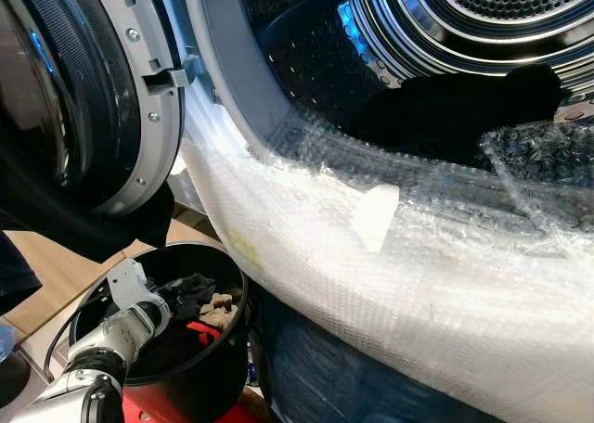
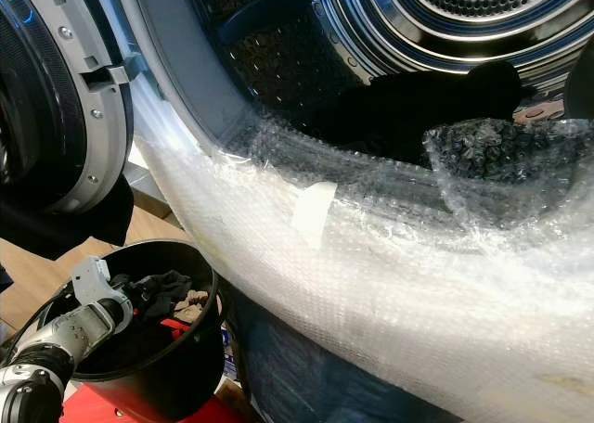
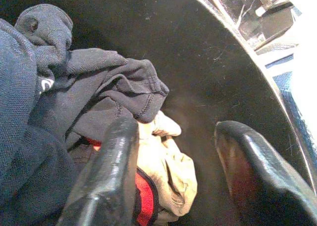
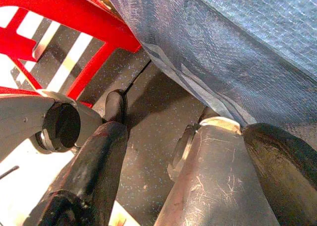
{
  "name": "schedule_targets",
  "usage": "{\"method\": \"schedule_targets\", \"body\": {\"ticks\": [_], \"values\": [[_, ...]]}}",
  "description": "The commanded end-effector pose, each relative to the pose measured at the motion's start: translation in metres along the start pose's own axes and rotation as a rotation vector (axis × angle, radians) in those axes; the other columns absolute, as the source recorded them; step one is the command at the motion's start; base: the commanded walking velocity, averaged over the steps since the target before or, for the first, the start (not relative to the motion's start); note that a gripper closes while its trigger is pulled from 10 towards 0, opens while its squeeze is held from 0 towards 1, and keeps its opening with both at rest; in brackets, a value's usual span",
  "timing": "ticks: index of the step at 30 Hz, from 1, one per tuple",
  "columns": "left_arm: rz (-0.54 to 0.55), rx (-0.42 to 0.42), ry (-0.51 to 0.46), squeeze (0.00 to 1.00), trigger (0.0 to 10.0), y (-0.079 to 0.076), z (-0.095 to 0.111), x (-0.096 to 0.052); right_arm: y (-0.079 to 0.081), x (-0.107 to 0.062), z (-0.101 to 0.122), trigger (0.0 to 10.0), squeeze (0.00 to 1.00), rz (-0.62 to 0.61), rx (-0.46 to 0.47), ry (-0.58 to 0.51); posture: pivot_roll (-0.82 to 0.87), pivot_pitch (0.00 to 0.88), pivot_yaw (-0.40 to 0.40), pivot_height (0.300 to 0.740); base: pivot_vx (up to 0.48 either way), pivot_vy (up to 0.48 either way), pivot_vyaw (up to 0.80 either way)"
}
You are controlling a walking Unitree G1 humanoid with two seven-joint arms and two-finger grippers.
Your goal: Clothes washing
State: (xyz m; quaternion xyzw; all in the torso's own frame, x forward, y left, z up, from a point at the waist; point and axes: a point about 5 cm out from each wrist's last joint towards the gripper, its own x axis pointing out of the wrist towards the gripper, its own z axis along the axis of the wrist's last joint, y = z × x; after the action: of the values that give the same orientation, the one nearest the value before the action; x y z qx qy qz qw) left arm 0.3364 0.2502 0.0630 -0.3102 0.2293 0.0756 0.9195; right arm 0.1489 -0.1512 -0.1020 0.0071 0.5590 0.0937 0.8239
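Note:
A black bucket (image 1: 209, 372) stands at the lower left, under the washer's open door (image 1: 83, 98). It holds a dark navy garment (image 3: 99, 87), a beige one (image 3: 168, 161) and a bit of red cloth (image 3: 146, 196). My left arm reaches into the bucket. My left gripper (image 3: 174, 129) hangs open just above the beige garment, with nothing between its fingers. A black garment (image 1: 455, 108) lies at the mouth of the steel drum (image 1: 501, 6). My right gripper (image 4: 187, 132) hangs open down by the floor.
Bubble wrap (image 1: 418, 284) with a white tape patch (image 1: 375, 217) covers the washer's front below the opening. The bucket rests on a red stool (image 4: 64, 13). A silver part of my own body (image 4: 218, 186) sits between the right gripper's fingers.

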Motion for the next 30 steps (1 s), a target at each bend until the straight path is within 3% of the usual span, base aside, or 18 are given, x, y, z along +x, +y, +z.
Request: {"method": "schedule_targets", "body": {"ticks": [1, 16, 17, 18, 20, 21, 23, 24, 25, 27, 30], "values": [[0.022, -0.007, 0.01, 0.0, 0.0, 0.004, 0.001, -0.001, 0.005, 0.0, -0.016, 10.0, 0.0, 0.01, 0.012, 0.062, -0.06, 0.007, 0.113, 0.74, 0.0, 0.0, 0.0], [0.017, 0.002, 0.005, 0.0, 0.0, 0.002, 0.001, 0.0, 0.006, 0.0, -0.016, 10.0, 0.0, 0.012, 0.017, 0.063, -0.07, 0.007, 0.118, 0.74, 0.0, 0.0, 0.0], [-0.004, 0.085, -0.011, 0.0, 0.0, -0.001, 0.003, 0.0, 0.006, 0.0, -0.016, 10.0, 0.0, 0.011, 0.017, 0.063, -0.07, 0.009, 0.118, 0.74, 0.0, 0.0, 0.0], [-0.036, 0.262, -0.048, 0.0, 0.0, -0.007, 0.007, 0.0, 0.006, 0.0, -0.016, 10.0, 0.0, 0.01, 0.017, 0.063, -0.07, 0.016, 0.117, 0.74, 0.0, 0.0, 0.0], [-0.061, 0.437, -0.104, 0.0, 0.0, -0.015, 0.013, 0.0, 0.006, 0.0, -0.017, 10.0, 0.0, 0.01, 0.016, 0.063, -0.07, 0.019, 0.117, 0.74, 0.0, 0.0, 0.0], [-0.074, 0.5, -0.131, 0.0, 0.0, -0.019, 0.015, 0.0, 0.006, 0.0, -0.017, 10.0, 0.0, 0.009, 0.016, 0.064, -0.07, 0.021, 0.117, 0.74, 0.0, 0.0, 0.0], [-0.089, 0.542, -0.16, 0.0, 0.0, -0.024, 0.018, -0.001, 0.005, 0.0, -0.018, 10.0, 0.0, 0.008, 0.016, 0.066, -0.07, 0.027, 0.117, 0.74, 0.0, 0.0, 0.0], [-0.044, 0.505, -0.198, 0.0, 10.0, -0.024, 0.024, -0.003, 0.005, 0.0, -0.02, 10.0, 0.0, 0.008, 0.018, 0.069, -0.07, 0.04, 0.119, 0.74, 0.0, 0.0, 0.0], [-0.001, 0.468, -0.204, 1.0, 10.0, -0.022, 0.027, -0.003, 0.005, 0.0, -0.022, 10.0, 0.0, 0.008, 0.019, 0.074, -0.06, 0.052, 0.116, 0.74, 0.0, 0.0, 0.0], [0.021, 0.396, -0.159, 1.0, 10.0, -0.016, 0.025, -0.004, 0.006, -0.001, -0.028, 10.0, 0.0, 0.012, 0.014, 0.09, -0.06, 0.081, 0.117, 0.74, 0.0, 0.0, 0.0], [-0.02, 0.406, -0.131, 1.0, 10.0, -0.022, 0.027, -0.004, 0.007, -0.001, -0.033, 10.0, 0.0, 0.014, 0.01, 0.102, -0.06, 0.099, 0.122, 0.74, 0.0, 0.0, 0.0]]}}
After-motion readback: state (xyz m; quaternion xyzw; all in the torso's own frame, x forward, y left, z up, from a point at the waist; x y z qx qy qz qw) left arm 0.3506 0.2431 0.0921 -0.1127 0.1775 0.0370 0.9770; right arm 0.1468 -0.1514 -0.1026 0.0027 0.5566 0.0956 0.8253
